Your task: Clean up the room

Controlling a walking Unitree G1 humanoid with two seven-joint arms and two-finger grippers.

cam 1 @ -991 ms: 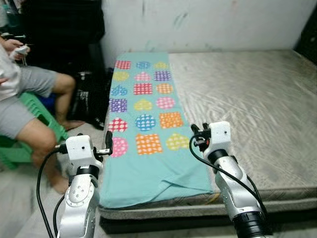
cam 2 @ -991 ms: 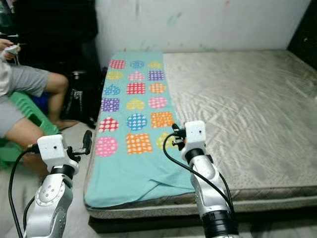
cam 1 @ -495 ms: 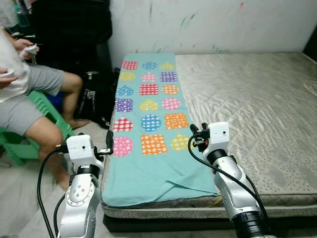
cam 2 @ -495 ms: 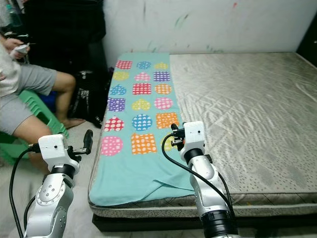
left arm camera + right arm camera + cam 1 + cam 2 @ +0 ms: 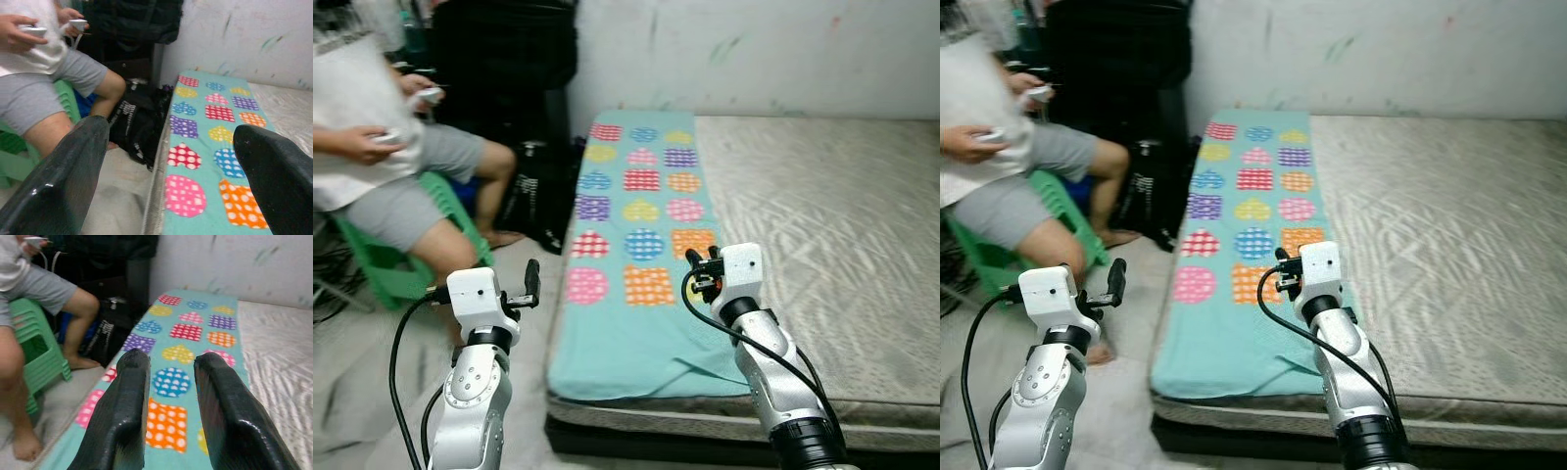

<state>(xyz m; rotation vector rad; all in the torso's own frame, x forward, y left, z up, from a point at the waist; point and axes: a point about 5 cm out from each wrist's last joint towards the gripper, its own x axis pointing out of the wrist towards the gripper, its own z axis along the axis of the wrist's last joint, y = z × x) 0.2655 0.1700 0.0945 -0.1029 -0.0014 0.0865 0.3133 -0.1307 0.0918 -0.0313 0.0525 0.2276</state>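
Blanket [image 5: 636,235], teal with bright dotted patches, lies spread flat along the left strip of the bed [image 5: 822,215], its near end reaching the mattress edge with a small fold at the corner. I stand at the foot of the bed with both arms raised in front of me, neither touching anything. My left tool [image 5: 530,284] hangs over the floor just beside the mattress, its two fingers spread wide with nothing between them. My right tool [image 5: 700,269] hovers above the near part of the blanket, fingers [image 5: 129,411] set a narrow gap apart and likewise empty. A person [image 5: 391,147] sits on a green stool [image 5: 391,264] to my left, holding small white things in both hands, and a dark bag [image 5: 533,196] leans against the bed's side near their legs. I judge this to be the approach step: nothing is grasped yet. Next I would need to lean in and lower one tool to the blanket's near edge, pinching the loose fold at the corner, while keeping my left arm clear of the person's knee.
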